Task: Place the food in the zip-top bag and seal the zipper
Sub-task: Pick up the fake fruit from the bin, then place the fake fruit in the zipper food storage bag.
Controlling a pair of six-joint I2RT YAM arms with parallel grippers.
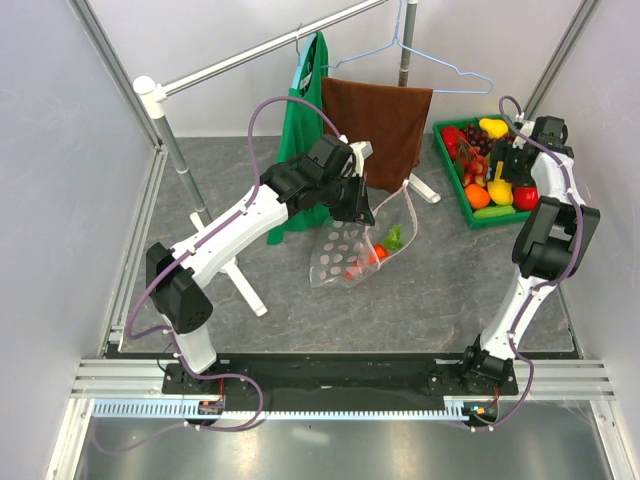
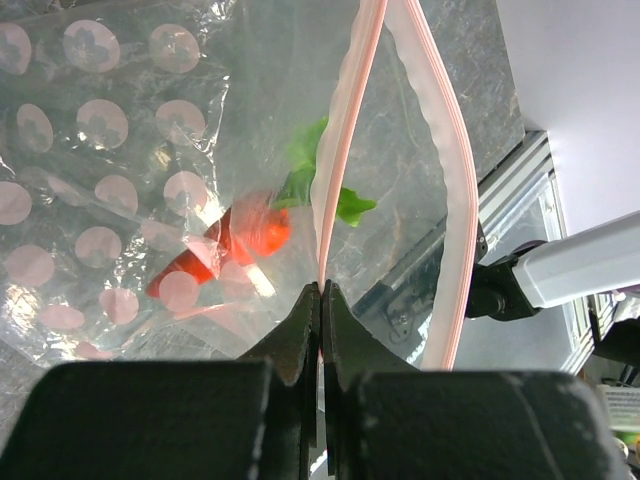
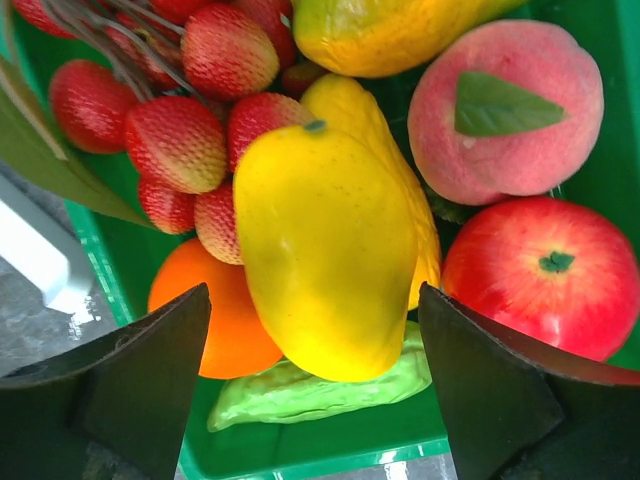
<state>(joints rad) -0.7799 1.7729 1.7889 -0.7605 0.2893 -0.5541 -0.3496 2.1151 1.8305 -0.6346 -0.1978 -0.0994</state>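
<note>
Two right fingers (image 3: 120,385) flank yellow mango (image 3: 322,255); left fingers (image 2: 298,335) pinch zipper (image 2: 340,150).

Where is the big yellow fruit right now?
In the right wrist view the yellow fruit lies in the green tray, just ahead of the open right fingers, beside an orange and a red apple.

From above and behind you see the whole table (image 1: 420,310); the wrist views look closely at the zip-top bag (image 2: 120,150), left, and the food (image 3: 325,250), right.
</note>
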